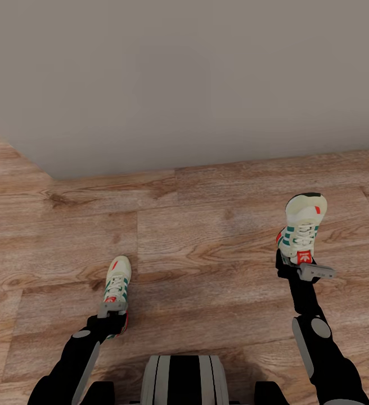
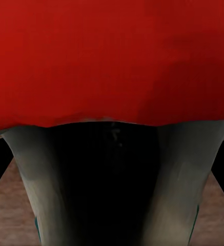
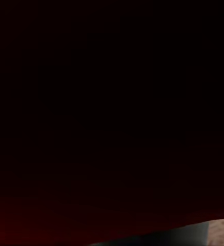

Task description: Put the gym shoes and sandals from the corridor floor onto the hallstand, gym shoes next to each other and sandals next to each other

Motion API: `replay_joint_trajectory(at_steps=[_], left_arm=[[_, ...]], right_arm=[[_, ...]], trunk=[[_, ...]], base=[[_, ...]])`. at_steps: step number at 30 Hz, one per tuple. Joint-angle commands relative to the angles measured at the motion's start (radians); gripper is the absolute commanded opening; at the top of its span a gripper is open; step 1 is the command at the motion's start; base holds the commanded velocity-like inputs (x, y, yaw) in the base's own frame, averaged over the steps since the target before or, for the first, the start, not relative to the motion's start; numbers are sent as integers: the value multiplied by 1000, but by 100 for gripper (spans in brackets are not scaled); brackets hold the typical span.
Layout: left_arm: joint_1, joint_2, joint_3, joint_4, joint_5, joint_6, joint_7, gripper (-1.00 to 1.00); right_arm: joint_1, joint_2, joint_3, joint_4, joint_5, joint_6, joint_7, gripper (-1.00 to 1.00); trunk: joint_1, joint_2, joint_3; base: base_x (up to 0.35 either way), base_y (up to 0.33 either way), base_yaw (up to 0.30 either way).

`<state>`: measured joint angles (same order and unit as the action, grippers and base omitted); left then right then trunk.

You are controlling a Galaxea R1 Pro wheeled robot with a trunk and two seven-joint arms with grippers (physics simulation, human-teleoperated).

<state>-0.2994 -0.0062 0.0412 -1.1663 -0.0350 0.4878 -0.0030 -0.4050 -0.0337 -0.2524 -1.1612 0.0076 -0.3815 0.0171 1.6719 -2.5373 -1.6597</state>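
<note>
One gym shoe [image 1: 117, 287] is held at its heel end by the left gripper [image 1: 112, 313], low over the corridor floor [image 1: 207, 236], with its toe pointed away from the robot. The other gym shoe [image 1: 301, 228] is held by the right gripper [image 1: 304, 269], higher up and well apart from the first, also toe forward. Both sets of jaws look clenched on the shoes, though the fingertips are partly hidden by the shoes themselves. In the left wrist view, the red heel [image 2: 112, 56] of the shoe is seen pressed close to the camera, so the hold seems deep. In the right wrist view, almost everything is dark, and little can be told from it. A plain grey wall [image 1: 184, 79] is seen ahead, and the sandals and the hallstand are yet to be found. It is judged that the shoes are being carried, and the rack must be looked for next. To do this well, the jaws should be kept tight and the shoes kept level, so nothing slips. The turn of the base should be made slowly, and the low shoe should be lifted a little so it is not dragged on the floor. At the rack, the two shoes should be set side by side on one shelf.
</note>
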Motion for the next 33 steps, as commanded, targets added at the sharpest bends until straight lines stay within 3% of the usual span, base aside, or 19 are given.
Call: replay_joint_trajectory(at_steps=[1, 33], left_arm=[[0, 0, 0, 0, 0, 0, -1, -100], [5, 0, 0, -2, 4, 0, -4, -100]], right_arm=[[0, 0, 0, 0, 0, 0, 0, -100], [0, 0, 1, 0, 0, 1, 0, -100]], trunk=[[0, 0, 0], [0, 0, 4]], base=[[0, 0, 0], [0, 0, 0]])
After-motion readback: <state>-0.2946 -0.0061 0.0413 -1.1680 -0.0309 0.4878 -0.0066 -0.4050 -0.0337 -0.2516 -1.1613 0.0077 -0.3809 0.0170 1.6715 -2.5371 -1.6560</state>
